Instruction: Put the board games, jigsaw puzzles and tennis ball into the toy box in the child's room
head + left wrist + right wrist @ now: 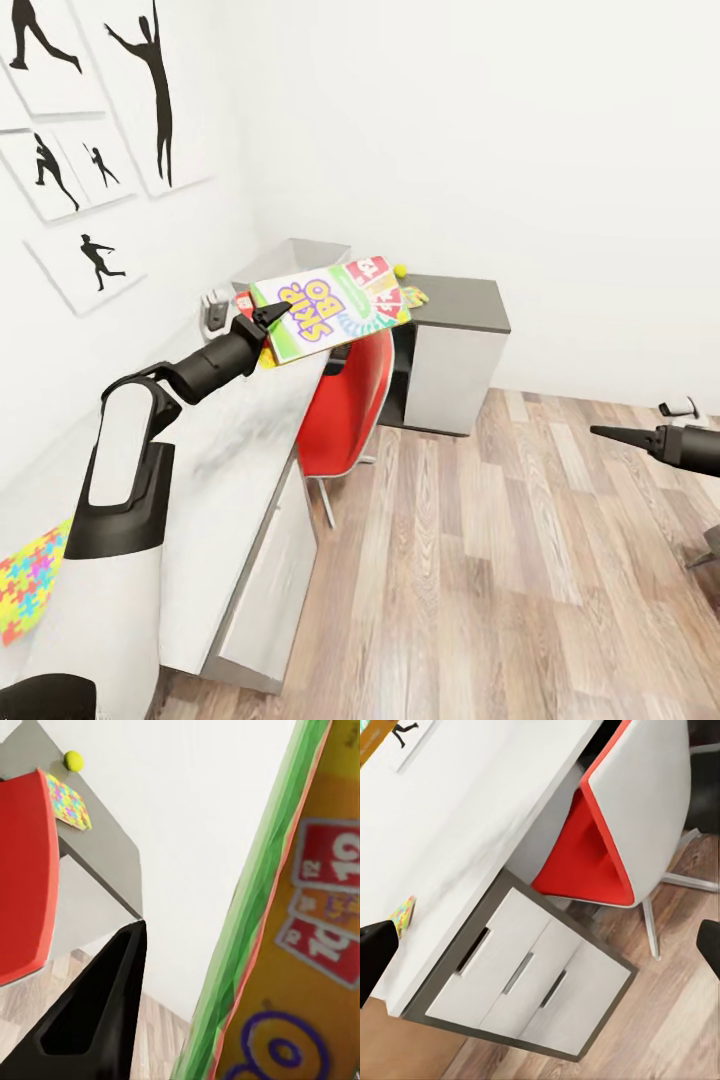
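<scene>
**SKIP BO box held over the tabletop, right arm idle**

The left fingers (272, 318) are closed on one edge of the SKIP BO box (330, 305), one of the board games, holding it lifted above the tabletop (235, 440) with its printed face tilted towards the head camera. In the left wrist view one dark finger (97, 1020) runs alongside the box's green edge (255, 915), with the yellow face and its red number cards just past it.

Beyond the left fingers, at the far end of the light grey tabletop against the wall, stands the toy box (290, 255), its near rim partly hidden by the held game. Further out, on the dark grey wing (465, 300), lie the tennis ball (400, 269) and, just beside it, one jigsaw puzzle (415, 296); the left wrist view shows both too, ball (73, 760) and puzzle (69, 801) near each other but apart. The second jigsaw puzzle (28, 585) lies well behind the left fingers, on the near end of the tabletop beside the arm's white shell. A red chair (350, 405) is tucked under the tabletop below the held box.

The right fingers (612, 433) hover over the wood floor (480, 580), well apart from the tabletop. They hold nothing, and the right wrist view shows the two tips spread wide, with the white drawers (529, 979) between them.
</scene>
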`<state>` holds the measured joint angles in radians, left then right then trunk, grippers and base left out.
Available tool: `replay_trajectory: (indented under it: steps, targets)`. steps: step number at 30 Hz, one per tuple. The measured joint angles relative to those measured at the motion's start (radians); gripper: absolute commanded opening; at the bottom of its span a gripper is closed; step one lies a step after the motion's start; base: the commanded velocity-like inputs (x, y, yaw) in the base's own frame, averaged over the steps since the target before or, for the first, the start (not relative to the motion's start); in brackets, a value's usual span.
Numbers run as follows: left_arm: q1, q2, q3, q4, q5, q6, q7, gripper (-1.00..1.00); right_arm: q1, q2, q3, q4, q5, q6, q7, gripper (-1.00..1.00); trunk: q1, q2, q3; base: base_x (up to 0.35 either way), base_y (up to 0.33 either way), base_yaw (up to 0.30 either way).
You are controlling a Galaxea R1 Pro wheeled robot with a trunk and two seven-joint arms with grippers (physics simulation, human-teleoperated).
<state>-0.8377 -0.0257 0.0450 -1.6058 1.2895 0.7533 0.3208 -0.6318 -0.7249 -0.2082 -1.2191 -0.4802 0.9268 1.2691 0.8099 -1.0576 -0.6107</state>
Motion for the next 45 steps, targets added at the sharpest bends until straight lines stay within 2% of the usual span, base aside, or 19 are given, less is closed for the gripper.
replay_trajectory:
  steps: [18, 23, 30, 42, 45]
  targets:
    - [-0.012, 0.007, 0.014, 0.0, 0.009, 0.0, 0.019, -1.0, 0.002, 0.015, 0.012, -0.004, 0.001, 0.003, -0.001, 1.0, 0.0, 0.0, 0.016, 0.258, -0.221, 0.015]
    - [-0.012, 0.009, 0.017, 0.0, 0.009, 0.0, 0.019, -1.0, 0.001, 0.016, 0.017, -0.004, 0.018, 0.005, -0.002, 1.0, 0.0, 0.0, 0.024, 0.258, -0.23, 0.002]
    - [-0.013, 0.01, 0.02, 0.0, 0.009, 0.0, 0.019, -1.0, 0.0, 0.017, 0.015, -0.03, 0.043, 0.062, -0.004, 1.0, 0.0, 0.0, 0.035, 0.258, -0.231, 0.0]
    - [-0.015, 0.012, 0.02, -0.001, 0.009, 0.0, 0.019, -1.0, 0.001, 0.018, 0.015, -0.04, 0.048, 0.083, -0.007, 1.0, 0.0, 0.0, 0.055, 0.258, -0.231, 0.0]
    - [-0.022, 0.021, 0.022, 0.0, 0.009, 0.002, 0.018, -1.0, 0.001, 0.018, 0.015, -0.042, 0.048, 0.085, -0.009, 1.0, 0.0, 0.0, 0.06, 0.258, -0.231, 0.0]
